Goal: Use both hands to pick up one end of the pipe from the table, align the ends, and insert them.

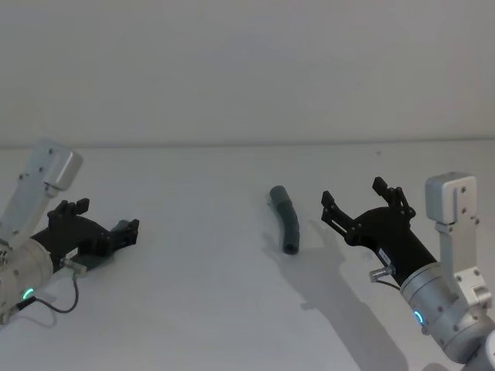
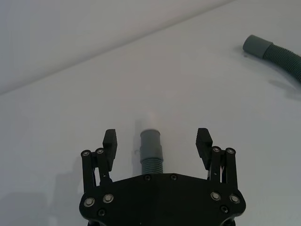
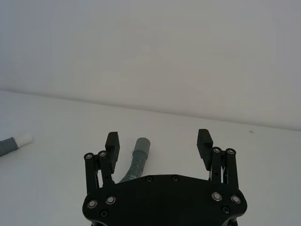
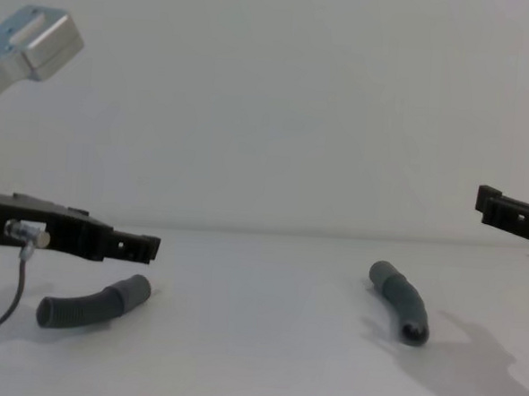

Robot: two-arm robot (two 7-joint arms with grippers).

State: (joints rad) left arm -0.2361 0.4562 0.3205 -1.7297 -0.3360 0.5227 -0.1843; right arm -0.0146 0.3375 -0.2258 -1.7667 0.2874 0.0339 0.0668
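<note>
Two dark grey corrugated pieces of the pipe lie on the white table (image 1: 201, 301). One piece (image 4: 92, 302) lies at the left under my left gripper (image 4: 143, 244), which hovers just above it, open. In the left wrist view its grey collar with a white tip (image 2: 151, 141) points forward between the spread fingers of the left gripper (image 2: 157, 136). The other piece (image 1: 285, 220) lies curved at mid-table, its hollow end (image 4: 413, 331) facing me. My right gripper (image 1: 353, 194) hangs open to its right, raised off the table. In the right wrist view this piece (image 3: 136, 160) runs between the open fingers.
A pale grey wall (image 1: 247, 69) closes off the far edge of the table. A black cable (image 1: 58, 305) loops from the left wrist. Bare white surface lies between the two pieces and in front of them.
</note>
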